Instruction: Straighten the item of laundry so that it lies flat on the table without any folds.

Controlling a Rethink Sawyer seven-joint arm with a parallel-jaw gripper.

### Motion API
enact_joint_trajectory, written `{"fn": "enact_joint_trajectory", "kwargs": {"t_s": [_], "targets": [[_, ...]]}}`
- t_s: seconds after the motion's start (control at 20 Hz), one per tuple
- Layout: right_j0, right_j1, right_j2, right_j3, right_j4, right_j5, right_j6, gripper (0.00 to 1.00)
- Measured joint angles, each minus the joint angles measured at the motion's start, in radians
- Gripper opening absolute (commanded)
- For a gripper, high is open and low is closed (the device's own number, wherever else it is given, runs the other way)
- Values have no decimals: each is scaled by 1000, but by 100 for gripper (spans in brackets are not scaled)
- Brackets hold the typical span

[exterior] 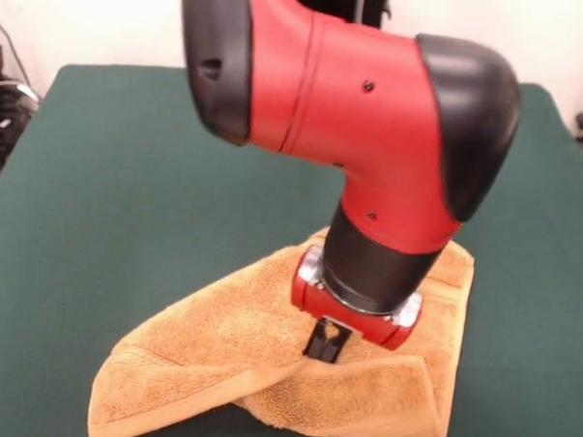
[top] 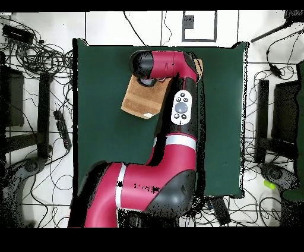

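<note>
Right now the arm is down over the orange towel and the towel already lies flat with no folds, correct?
Not quite. The arm is down over the towel, but the towel is not flat: the front view shows a corner folded over and a raised ridge along its near edge. It rests bunched on the green table.

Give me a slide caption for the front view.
Sawyer gripper holding up a fold of an orange-tan towel on the green table.

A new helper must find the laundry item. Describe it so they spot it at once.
Start at the large dark green table, then follow the red arm down to its gripper. Beneath it lies the orange-tan terry towel, folded over itself, the only cloth item on the table.
</note>
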State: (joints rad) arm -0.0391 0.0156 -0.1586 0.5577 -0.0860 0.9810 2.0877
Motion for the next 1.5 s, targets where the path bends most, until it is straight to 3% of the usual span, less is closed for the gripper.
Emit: {"fn": "enact_joint_trajectory", "kwargs": {"t_s": [0.6,1.5], "targets": [[62,-81,-23,56,-42,-205,0,0],[50,-96,-24,63,-45,-335,0,0]]}}
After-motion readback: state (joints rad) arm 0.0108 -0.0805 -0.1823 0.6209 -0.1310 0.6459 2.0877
